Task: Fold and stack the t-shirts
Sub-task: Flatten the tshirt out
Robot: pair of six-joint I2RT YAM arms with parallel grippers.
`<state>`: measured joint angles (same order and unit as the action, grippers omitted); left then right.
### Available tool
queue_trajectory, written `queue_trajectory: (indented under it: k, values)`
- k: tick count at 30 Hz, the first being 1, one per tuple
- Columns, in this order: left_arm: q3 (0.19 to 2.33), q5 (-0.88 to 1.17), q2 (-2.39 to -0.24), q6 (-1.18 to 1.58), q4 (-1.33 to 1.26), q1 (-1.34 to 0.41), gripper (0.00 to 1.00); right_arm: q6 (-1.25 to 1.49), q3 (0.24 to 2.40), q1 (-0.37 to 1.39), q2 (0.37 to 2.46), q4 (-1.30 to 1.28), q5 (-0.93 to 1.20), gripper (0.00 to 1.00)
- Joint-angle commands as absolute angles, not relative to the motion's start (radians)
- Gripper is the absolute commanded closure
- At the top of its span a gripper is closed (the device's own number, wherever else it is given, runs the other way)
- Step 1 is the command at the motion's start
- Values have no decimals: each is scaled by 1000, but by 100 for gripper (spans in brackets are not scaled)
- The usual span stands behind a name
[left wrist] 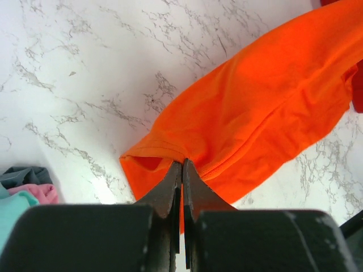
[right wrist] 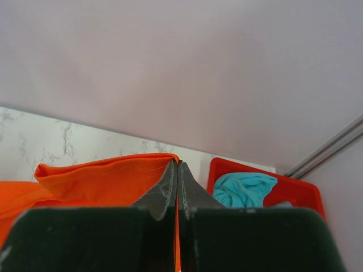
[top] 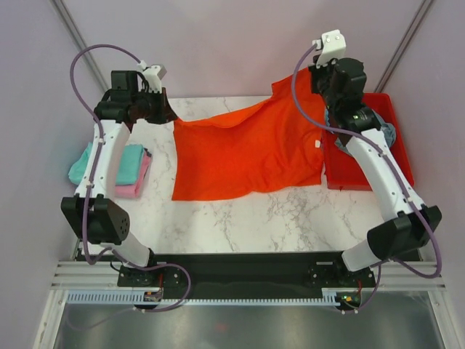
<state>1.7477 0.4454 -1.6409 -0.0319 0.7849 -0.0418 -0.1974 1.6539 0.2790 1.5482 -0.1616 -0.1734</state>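
A bright orange t-shirt [top: 243,153] hangs spread over the middle of the marble table, held up at its two far corners. My left gripper [top: 168,113] is shut on its far left corner; the left wrist view shows the cloth [left wrist: 255,107] pinched between the jaws [left wrist: 182,165]. My right gripper [top: 320,76] is shut on the far right corner, with orange cloth [right wrist: 108,178] caught in the closed jaws [right wrist: 177,165]. A stack of folded teal [top: 116,161] and pink [top: 138,182] t-shirts lies at the left edge. A teal shirt [right wrist: 244,188] lies bunched in the red tray.
The rigid red plastic tray [top: 403,156] stands at the right of the table, partly under the right arm; it also shows in the right wrist view [right wrist: 295,190]. Grey walls close in the back and sides. Bare marble [top: 254,218] lies in front of the shirt.
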Motion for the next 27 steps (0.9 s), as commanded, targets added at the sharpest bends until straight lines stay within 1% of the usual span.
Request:
queue_trajectory:
  k: [1,10,16,22,27]
  values:
    - [1733,422,-1537,-80,813,-46,98,-184,1687,278,1436,-216,-169,100]
    - [1683,399,-1237,-107,811,-46,98,-155,1638,278,1094,-386,-112,100]
    - [1695,388,-1048,-112,836,-46,98,-106,1652,278,944,-509,-32,100]
    - [1779,348,-931,-117,879,-46,98,-101,1715,273,850,-580,-2,100]
    - [1873,334,-904,-110,899,-37,98,-86,1879,242,857,-623,24,100]
